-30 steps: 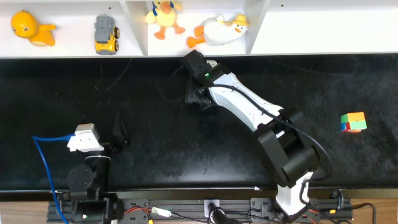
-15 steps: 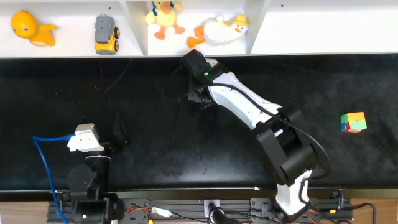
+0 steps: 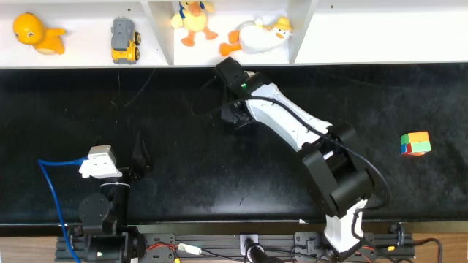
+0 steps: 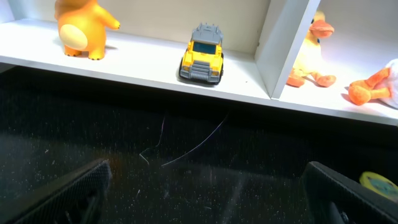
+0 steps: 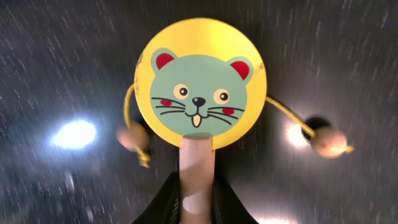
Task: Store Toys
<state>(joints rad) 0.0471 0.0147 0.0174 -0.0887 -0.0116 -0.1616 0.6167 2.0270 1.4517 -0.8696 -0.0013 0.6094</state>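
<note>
Right gripper (image 5: 198, 190) is clamped on the wooden handle of the rattle drum (image 5: 200, 102), one finger on each side of the stick. The drum is a yellow disc, face up to my wrist cam. The print on it is a green mouse face with red ears, whiskers and a small tongue. A wooden bead (image 5: 329, 142) hangs off each side on a yellow string, both over the black table (image 3: 219, 183).

From above, that gripper (image 3: 238, 113) is near the white shelf (image 3: 365, 36), in front of its middle compartment. I can't tell whether the drum touches the table.

Left gripper (image 4: 206, 171) has its fingers spread wide with nothing between them. It sits well back from the shelf and faces the left compartment.

On the shelf:
- Left compartment: an orange dinosaur (image 3: 36, 33) and a yellow truck (image 3: 124, 40).
- Middle compartment: a plush duck (image 3: 194, 18) upright and a white plush goose (image 3: 259, 35) on its side.

A colour cube (image 3: 415, 143) sits on the table, well out from the shelf's right end.
</note>
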